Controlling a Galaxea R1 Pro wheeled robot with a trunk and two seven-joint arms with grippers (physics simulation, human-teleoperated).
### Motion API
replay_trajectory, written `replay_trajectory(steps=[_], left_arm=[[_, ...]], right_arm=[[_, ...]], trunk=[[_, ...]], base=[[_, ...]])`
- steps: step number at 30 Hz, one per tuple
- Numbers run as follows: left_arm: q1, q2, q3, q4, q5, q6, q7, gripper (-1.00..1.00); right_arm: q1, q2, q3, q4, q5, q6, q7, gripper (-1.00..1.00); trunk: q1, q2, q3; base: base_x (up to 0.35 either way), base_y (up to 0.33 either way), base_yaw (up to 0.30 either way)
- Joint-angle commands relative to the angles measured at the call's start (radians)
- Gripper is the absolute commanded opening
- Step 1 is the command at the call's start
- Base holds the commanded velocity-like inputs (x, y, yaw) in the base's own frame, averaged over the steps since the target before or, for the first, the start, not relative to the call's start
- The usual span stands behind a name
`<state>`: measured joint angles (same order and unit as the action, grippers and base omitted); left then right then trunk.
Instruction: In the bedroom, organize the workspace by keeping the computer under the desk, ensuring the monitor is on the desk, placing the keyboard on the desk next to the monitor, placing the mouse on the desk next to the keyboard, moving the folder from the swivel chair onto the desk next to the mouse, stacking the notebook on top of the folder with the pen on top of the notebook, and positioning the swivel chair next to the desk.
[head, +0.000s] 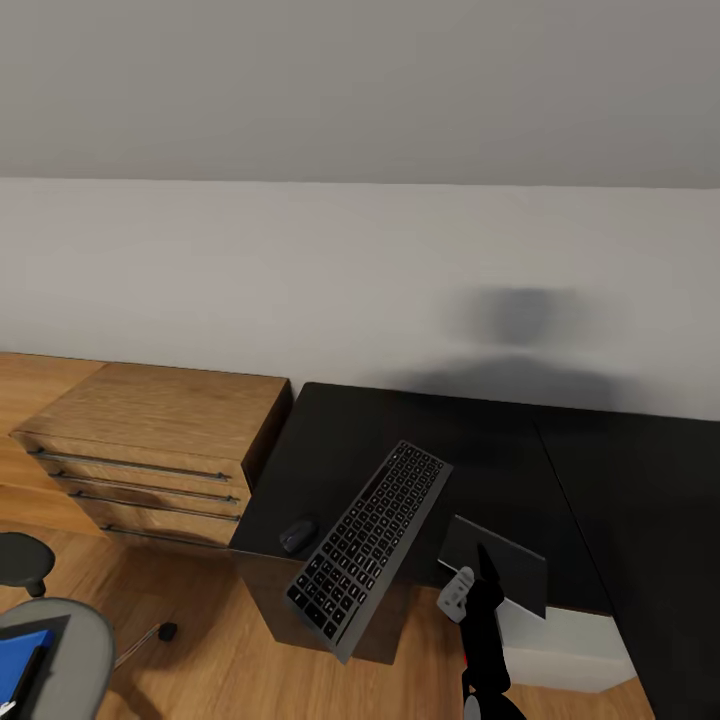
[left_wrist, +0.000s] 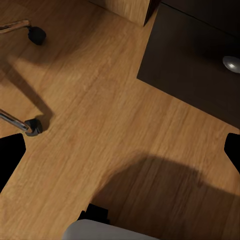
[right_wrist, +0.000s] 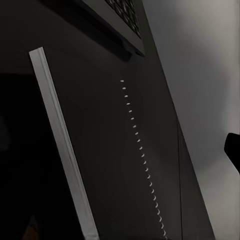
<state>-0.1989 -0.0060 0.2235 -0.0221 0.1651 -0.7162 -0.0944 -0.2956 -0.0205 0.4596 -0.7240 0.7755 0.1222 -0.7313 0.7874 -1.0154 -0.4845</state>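
Your right gripper (head: 478, 585) hovers at the desk's (head: 620, 480) front edge over the notebook (head: 500, 562), at 3 o'clock of the overhanging keyboard (head: 370, 530); I cannot tell its jaw state, so approach it squarely.

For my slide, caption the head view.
Keyboard overhanging the black desk edge, mouse beside it.

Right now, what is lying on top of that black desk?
On the desk lie a keyboard overhanging the front edge, a mouse beside it, and a dark notebook. The robot's right arm covers part of the notebook.
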Motion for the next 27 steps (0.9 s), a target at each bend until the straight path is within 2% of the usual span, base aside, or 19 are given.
replay_trajectory(steps=[1, 14, 27], left_arm=[[-0.001, 0.0, 0.004, 0.001, 0.01, -0.002, -0.01, 1.0], [-0.001, 0.0, 0.004, 0.001, 0.01, -0.002, -0.011, 1.0], [-0.001, 0.0, 0.004, 0.001, 0.01, -0.002, -0.011, 1.0]], right_arm=[[0.0, -0.001, 0.004, 0.0, 0.0, 0.011, -0.002, 1.0], [0.0, -0.001, 0.004, 0.001, 0.001, 0.011, -0.002, 1.0], [0.0, -0.001, 0.004, 0.0, 0.001, 0.011, -0.002, 1.0]], trunk=[[0.0, -0.001, -0.001], [0.0, -0.001, -0.001], [0.0, -0.001, -0.001]], base=[[-0.084, 0.0, 0.0], [-0.049, 0.003, 0.0], [-0.185, 0.118, 0.0]])
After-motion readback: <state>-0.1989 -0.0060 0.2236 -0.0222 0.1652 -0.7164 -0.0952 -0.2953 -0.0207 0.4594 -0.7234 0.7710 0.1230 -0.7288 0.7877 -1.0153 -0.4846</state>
